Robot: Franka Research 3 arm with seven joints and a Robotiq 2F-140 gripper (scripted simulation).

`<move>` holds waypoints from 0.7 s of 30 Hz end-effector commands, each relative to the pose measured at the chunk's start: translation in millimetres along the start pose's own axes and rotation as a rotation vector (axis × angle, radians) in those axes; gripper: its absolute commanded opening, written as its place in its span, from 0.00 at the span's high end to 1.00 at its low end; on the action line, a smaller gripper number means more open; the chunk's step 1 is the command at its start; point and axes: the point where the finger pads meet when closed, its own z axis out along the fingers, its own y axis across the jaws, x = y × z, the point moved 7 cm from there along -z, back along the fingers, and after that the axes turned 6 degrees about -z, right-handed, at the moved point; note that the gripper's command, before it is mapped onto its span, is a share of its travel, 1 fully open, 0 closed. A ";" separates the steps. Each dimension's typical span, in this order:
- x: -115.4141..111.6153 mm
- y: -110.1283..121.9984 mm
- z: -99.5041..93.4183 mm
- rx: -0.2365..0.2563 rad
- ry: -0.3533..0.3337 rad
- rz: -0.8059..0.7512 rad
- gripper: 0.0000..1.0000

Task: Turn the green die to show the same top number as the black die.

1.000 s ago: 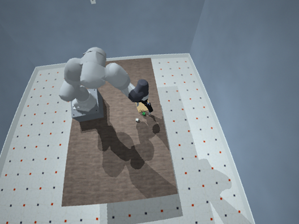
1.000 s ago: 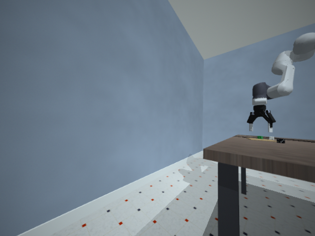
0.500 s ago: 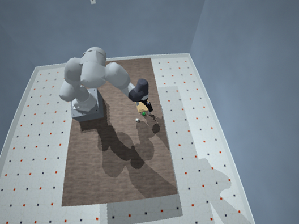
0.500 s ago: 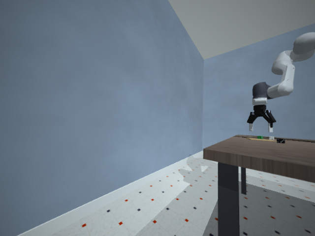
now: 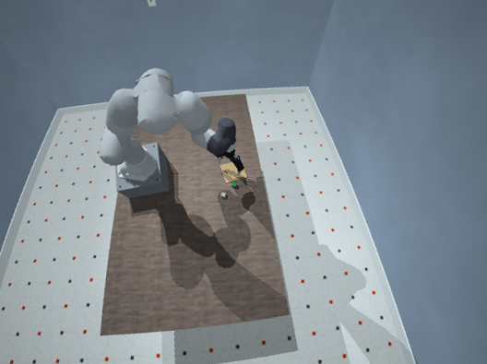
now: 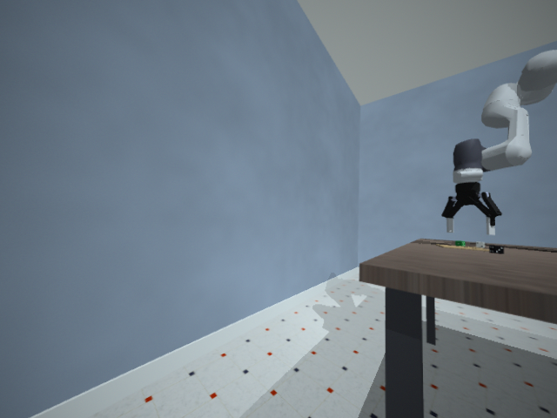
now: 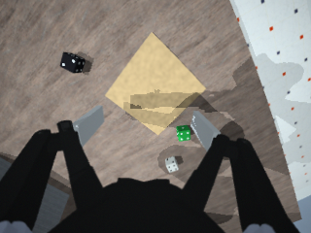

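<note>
Words and letters: none can be read anywhere.
Black die (image 7: 73, 62): white dots are seen on its top, too blurred to be counted.
Green die (image 7: 183, 133): pale dots are seen on its top, too small to be counted.
White die (image 7: 171, 164): dark dots are seen on it, and their number cannot be told.
</note>
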 end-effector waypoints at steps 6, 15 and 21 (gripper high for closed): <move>46.2 -61.4 0.0 0.000 0.006 0.065 0.00; 79.0 -104.9 -0.2 0.000 0.006 0.065 0.00; 96.3 -127.9 -0.3 0.000 0.006 0.065 0.00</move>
